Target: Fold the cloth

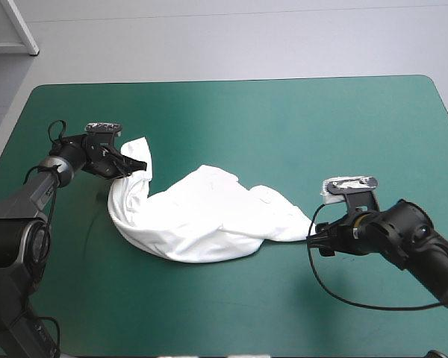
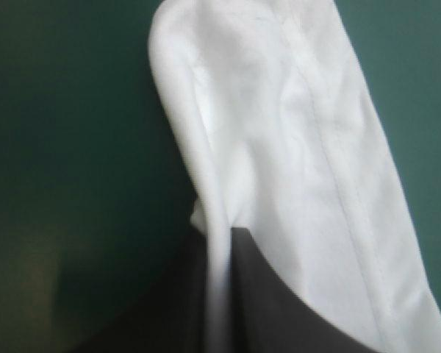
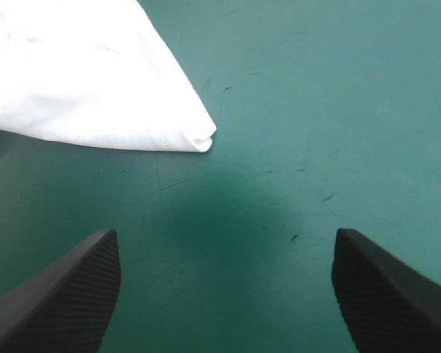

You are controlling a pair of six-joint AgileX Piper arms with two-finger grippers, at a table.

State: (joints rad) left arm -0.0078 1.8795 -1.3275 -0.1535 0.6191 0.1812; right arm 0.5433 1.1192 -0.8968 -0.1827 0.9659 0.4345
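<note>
- T-shirt (image 1: 201,216): white, crumpled, lying mid-table on the teal-green cover (image 1: 299,127).
- Left gripper (image 1: 137,167): pinched tight on one T-shirt edge down at the table. I judge the grip is meant for drawing the cloth out flat.
- Right gripper (image 3: 224,234): fingers spread wide, empty, above the table near the opposite corner. I judge it is lined up to take it.
</note>
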